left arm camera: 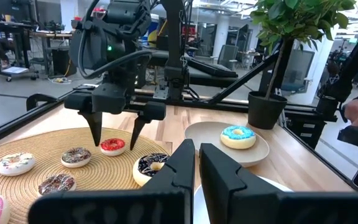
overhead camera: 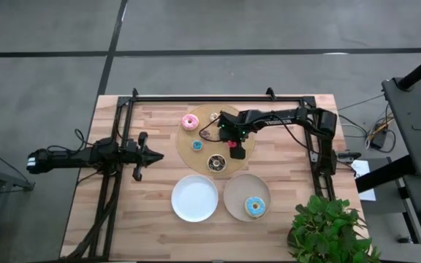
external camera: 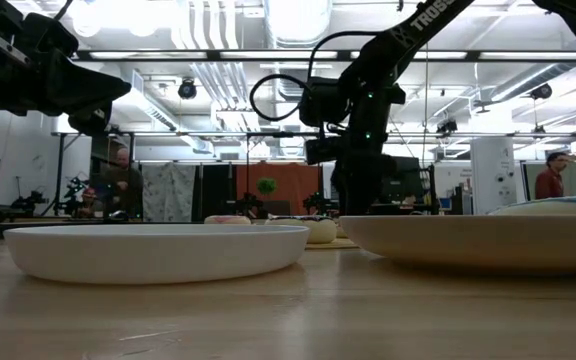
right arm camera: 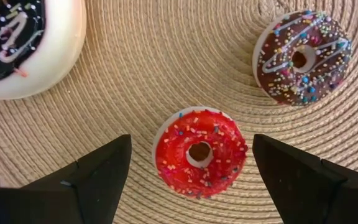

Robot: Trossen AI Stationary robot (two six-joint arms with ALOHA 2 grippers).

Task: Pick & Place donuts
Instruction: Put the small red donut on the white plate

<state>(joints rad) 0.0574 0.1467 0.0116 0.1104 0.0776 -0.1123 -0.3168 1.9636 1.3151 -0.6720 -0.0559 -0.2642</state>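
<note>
Hovering spread over the red donut [right arm camera: 200, 152], which lies flat, hole up, round with no long axis, on the woven board [right arm camera: 166, 74], right claw [right arm camera: 191, 167] straddles it; left claw [left arm camera: 196, 163] pressed together over the counter [overhead camera: 159, 219].

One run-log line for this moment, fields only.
right gripper: open, fingers straddling red donut on woven board | left gripper: shut, waiting at table's left | blue donut: on plate
</note>
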